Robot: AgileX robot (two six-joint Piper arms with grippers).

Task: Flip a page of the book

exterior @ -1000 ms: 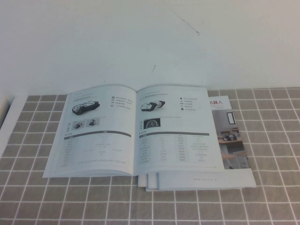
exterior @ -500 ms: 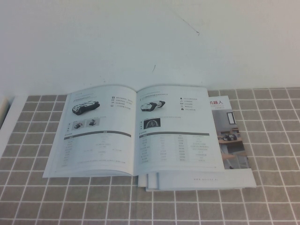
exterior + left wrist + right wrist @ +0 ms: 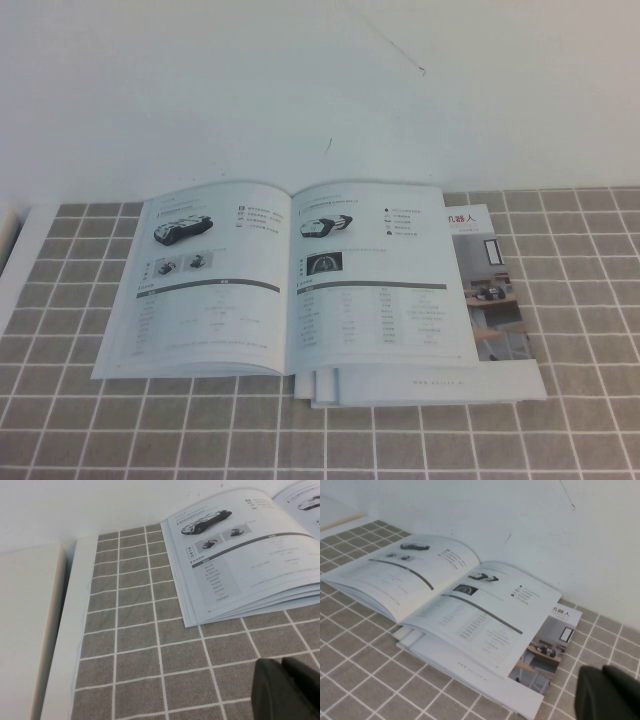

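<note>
- Here the glossy book lies open and flat near the worktop far edge, on a brochure.
- Left end effector, near the left edge: closed.
- Right end effector, by the brochure: pressed together.

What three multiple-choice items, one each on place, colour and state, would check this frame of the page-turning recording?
1. The book lies
A. partly on a brochure
B. on bare cloth only
C. against a box

2. The tablecloth squares are
A. blue
B. grey-brown
C. red

3. The book is
A. closed
B. open flat, no leaf lifted
C. held by a gripper

Key: 1 A, the brochure's room photos stick out beside the page. 2 B, with white grid lines. 3 B, the left gripper and the shut right gripper appear only in their wrist views, short of the book.
</note>
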